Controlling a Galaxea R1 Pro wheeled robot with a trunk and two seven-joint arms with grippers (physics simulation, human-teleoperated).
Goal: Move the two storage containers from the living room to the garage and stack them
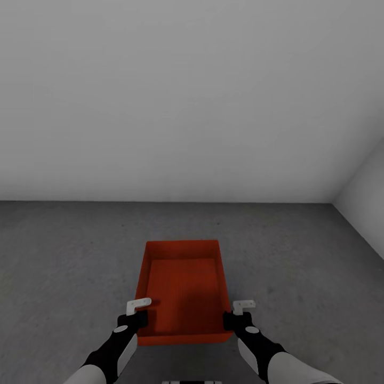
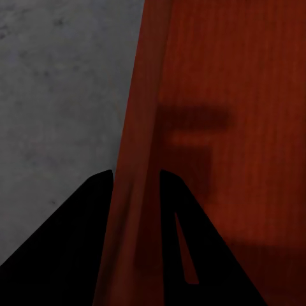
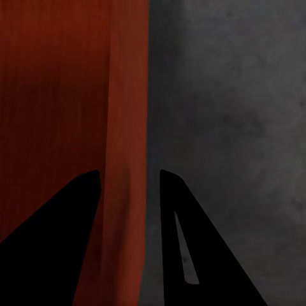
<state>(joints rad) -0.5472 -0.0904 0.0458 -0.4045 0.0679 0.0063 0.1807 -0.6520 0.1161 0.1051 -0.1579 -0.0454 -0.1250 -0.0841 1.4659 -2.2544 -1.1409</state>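
The floor (image 1: 69,250) was dark grey and rough like concrete, and it met a bare pale grey wall (image 1: 186,96) straight ahead at 12 o'clock, with a second wall closing the corner at about 2 o'clock. One orange-red storage container (image 1: 183,288) sat low in the head view, open top up, directly in front of the robot.

The left gripper (image 1: 140,314) straddled the container's left wall near its close corner, and the right gripper (image 1: 234,316) did the same on the right wall. The head view gave the layout, but the fingers' grip was too small to judge there. The left wrist view showed the container's wall (image 2: 137,191) running between the two dark fingers (image 2: 76,248), narrowly set on it. The right wrist view showed the other wall (image 3: 127,191) between its fingers (image 3: 57,236), with a gap on the outer side.

Whether the container rested on the floor or hung just above it could not be told.
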